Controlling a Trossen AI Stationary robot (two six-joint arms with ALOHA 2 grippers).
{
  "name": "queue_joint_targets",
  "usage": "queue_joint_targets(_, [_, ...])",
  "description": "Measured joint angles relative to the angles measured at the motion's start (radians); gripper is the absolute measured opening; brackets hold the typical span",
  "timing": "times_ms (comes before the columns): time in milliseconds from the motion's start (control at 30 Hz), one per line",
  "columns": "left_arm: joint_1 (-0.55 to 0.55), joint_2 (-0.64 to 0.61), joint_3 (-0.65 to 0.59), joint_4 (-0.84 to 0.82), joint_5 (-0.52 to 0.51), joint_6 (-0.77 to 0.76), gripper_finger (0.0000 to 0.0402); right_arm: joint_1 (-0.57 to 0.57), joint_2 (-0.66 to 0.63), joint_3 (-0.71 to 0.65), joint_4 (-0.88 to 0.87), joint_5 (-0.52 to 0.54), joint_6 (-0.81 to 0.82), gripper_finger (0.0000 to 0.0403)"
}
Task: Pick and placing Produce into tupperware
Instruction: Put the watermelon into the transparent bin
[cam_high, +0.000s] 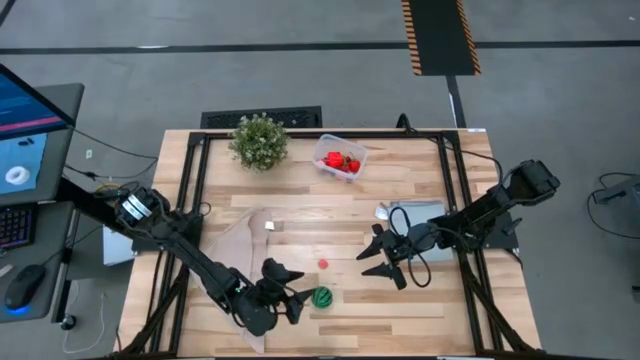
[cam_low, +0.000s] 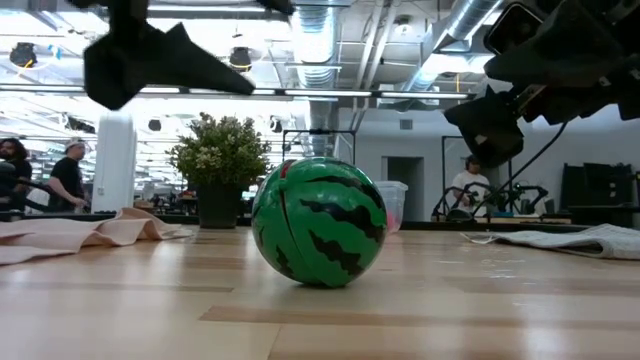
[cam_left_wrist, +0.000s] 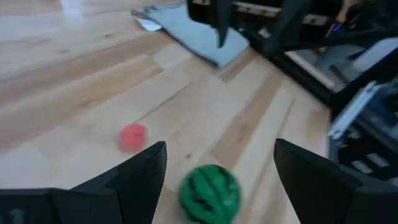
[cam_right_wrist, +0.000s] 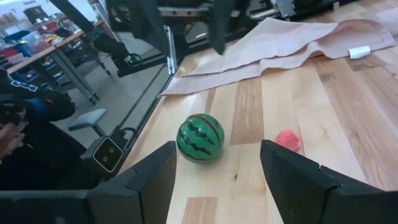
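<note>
The left pincer (cam_high: 297, 296) sits low and left of centre in the high view with its jaws spread wide and nothing between them, the green striped ball (cam_high: 322, 297) lying free on the counter (cam_high: 440, 310) just to its right. The right pincer (cam_high: 378, 258) hovers right of centre, also wide open and empty, aimed toward the same ball. The tupperware (cam_high: 340, 158) stands in the upper middle of the frame, beside the potted plant (cam_high: 259, 141), already holding a few red pieces. A small red piece (cam_high: 323, 264) lies alone near the frame's centre, between the two pincers. The main risk, as I judge it, is the ball: being round, it may roll off toward the lower counter edge if a finger nudges it before both sides close. With both arms pointed at it, they may also crowd or strike each other. The tiny red piece could skid or be flicked away.
</note>
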Motion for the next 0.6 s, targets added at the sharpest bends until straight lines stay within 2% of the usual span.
queue_joint_targets(100, [-0.019, 0.0, 0.004, 0.021, 0.008, -0.04, 0.0286, 0.0, 0.0, 0.0, -0.003, 0.0, 0.0, 0.0256])
queue_joint_targets(200, [-0.028, 0.0, 0.003, 0.037, 0.086, -0.089, 0.0286, 0.0, 0.0, 0.0, -0.007, 0.0, 0.0, 0.0256])
queue_joint_targets(300, [-0.025, 0.001, 0.003, 0.017, 0.063, -0.222, 0.0286, 0.0, 0.0, 0.0, -0.01, 0.0, 0.0, 0.0256])
queue_joint_targets(467, [-0.007, 0.069, 0.043, 0.077, 0.051, -0.222, 0.0291, 0.0, 0.0, 0.0, -0.014, 0.0, 0.0, 0.0256])
queue_joint_targets(600, [-0.008, 0.125, 0.134, -0.058, 0.049, -0.275, 0.0323, 0.0, 0.0, 0.0, -0.017, 0.0, 0.0, 0.0256])
